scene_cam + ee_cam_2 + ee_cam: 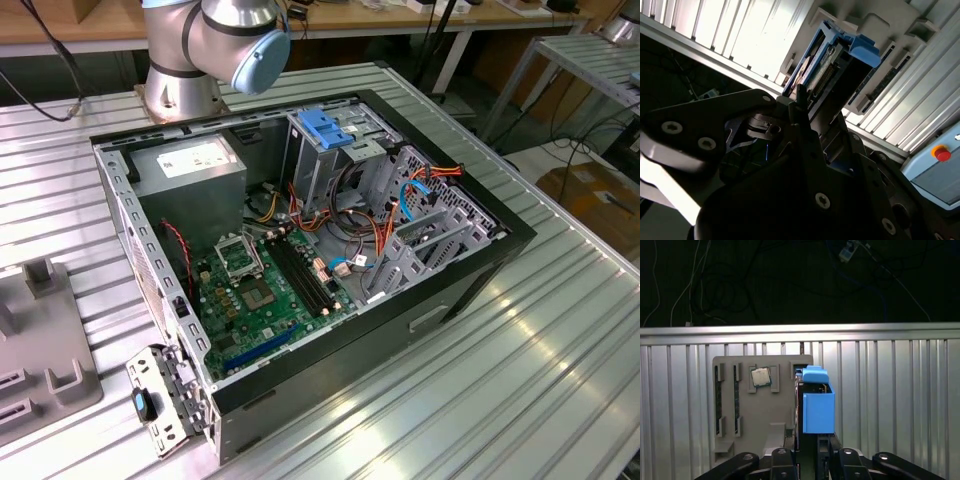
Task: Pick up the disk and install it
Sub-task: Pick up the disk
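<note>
Disk [818,412] is held on edge in the air above grey parts tray [740,425], seen in both wrist views. Gripper [807,455] right at its near end, lined up with thin edge; it is clamped on it. My judgement: carry-to-install step. I'd keep grasp square on flat faces, carry it to the computer case, no twist. Open computer case [300,250] sits centre of exterior view, drive cage [305,165] at upper middle.

Arm: silver-grey cylindrical metal joint [200,40] with rounded light-blue plastic end cap [262,58], on a silver flanged base [180,98]; matt black gripper [807,452] of angular linkage plates [900,467], fastened with round silver screw heads [847,453]
</note>
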You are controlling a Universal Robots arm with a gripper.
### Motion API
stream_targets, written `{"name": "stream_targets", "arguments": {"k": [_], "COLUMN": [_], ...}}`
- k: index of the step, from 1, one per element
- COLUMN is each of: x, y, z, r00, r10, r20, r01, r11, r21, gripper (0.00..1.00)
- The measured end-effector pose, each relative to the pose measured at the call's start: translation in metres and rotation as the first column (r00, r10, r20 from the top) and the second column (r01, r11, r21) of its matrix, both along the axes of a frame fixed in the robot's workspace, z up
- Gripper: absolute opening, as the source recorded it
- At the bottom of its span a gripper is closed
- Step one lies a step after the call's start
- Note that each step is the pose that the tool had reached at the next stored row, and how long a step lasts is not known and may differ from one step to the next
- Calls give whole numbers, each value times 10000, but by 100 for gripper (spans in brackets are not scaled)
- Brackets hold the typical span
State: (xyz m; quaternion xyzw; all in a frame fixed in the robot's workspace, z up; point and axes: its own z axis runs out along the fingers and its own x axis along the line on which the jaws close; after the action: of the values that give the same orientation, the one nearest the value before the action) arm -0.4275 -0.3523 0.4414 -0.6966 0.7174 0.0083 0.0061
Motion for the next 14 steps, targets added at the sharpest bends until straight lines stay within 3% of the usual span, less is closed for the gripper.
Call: {"name": "stream_targets", "arguments": {"k": [5, 9, 14], "x": [0, 0, 0], "y": [0, 0, 0], "z": [3, 72, 111], "r00": [10000, 10000, 10000], "r10": [0, 0, 0], "r20": [0, 0, 0], "r01": [0, 0, 0], "r11": [10000, 10000, 10000], "r21": [0, -1, 0], "gripper": [35, 35, 35]}}
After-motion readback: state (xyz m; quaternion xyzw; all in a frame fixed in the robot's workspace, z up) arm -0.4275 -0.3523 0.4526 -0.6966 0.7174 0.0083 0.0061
